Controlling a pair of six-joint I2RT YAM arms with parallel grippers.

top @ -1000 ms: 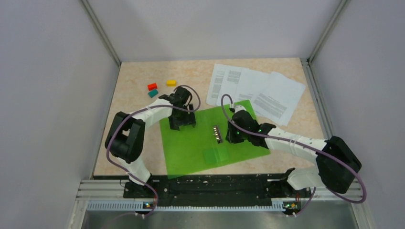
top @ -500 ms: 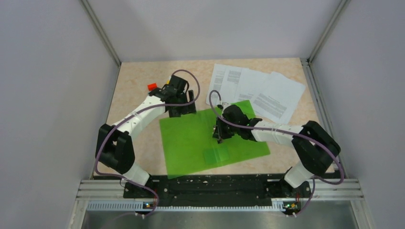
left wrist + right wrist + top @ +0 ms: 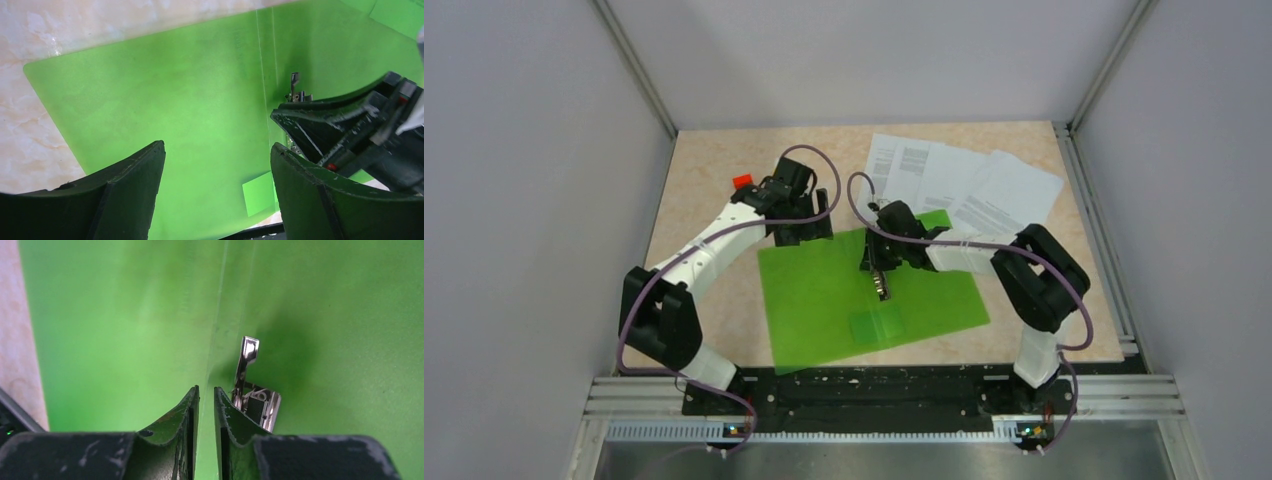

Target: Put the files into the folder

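The green folder (image 3: 824,300) lies open and flat on the table, with its metal clip (image 3: 883,284) along the spine and a small label (image 3: 876,326) near the front. The white printed files (image 3: 964,185) lie fanned out behind it to the right, partly under its far corner. My left gripper (image 3: 803,236) is open and empty over the folder's far left edge (image 3: 150,90). My right gripper (image 3: 878,264) hovers over the spine just beside the clip (image 3: 252,390). Its jaws are nearly closed, with nothing between them (image 3: 206,388).
A red block (image 3: 743,181) sits on the table behind the left arm. The other small blocks are hidden by that arm. Bare marbled tabletop (image 3: 704,260) lies left of the folder. The enclosure walls stand on both sides.
My right gripper has moved left and away from me, from the folder's right half to the spine clip. My left gripper has moved mostly upward.
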